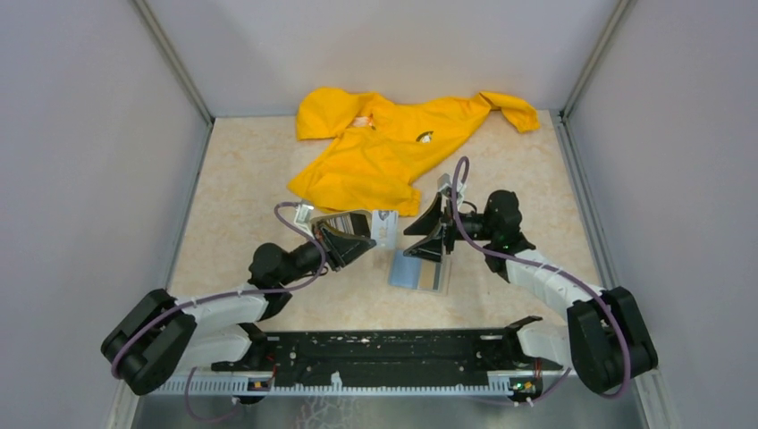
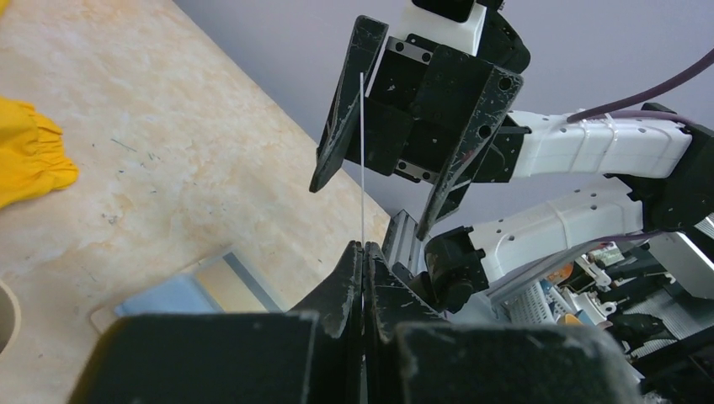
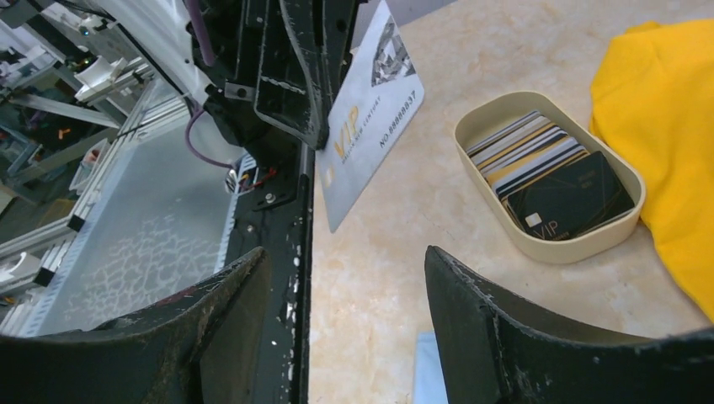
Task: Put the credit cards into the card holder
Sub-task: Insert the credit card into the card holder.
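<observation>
Credit cards lie fanned in a beige tray near the middle of the tabletop, stacked so that single ones can be peeled off. The left hand is clamped on one grey card, gripping it by one end and holding it upright in the air. That leaves the rest of the card free to be taken. The right hand faces it with fingers apart, the card's free edge just beside one finger, which looks like a hand-over for a better grip. The card holder lies open, pockets up, toward the tabletop's near edge below the right hand, ready to receive. A yellow garment lies at the far edge.
</observation>
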Controlling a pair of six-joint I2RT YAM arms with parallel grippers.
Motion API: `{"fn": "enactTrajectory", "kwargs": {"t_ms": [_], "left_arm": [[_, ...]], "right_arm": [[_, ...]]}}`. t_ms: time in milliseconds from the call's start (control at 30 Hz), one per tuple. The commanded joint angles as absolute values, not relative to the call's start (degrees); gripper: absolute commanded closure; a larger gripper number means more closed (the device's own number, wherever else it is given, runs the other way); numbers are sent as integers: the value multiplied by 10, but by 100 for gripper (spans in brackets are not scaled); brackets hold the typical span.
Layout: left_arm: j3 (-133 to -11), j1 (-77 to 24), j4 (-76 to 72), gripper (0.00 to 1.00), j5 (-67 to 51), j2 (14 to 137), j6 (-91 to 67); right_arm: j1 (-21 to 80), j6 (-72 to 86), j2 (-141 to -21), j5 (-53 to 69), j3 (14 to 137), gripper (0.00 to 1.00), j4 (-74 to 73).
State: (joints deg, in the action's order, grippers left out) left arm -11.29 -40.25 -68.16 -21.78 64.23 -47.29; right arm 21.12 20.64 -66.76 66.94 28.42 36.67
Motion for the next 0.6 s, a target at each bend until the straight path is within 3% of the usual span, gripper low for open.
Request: {"fn": "enactTrajectory", "kwargs": {"t_ms": [0,333,433,567], "left_arm": [[-142,-415,-761,100,-218,680,-468],[-167,-434,-798,100,-235,733,-478],[-171,-437,-810,100,-241,748,-484],[-171,-437,-813,100,-244,758,-486]], "right_arm": [[228,261,-668,665,279,33,458],[250,304,-686,637,282,41,471],[250,338,-691,629,283,60,492],[250,346,-688,629,285,100,498]]}}
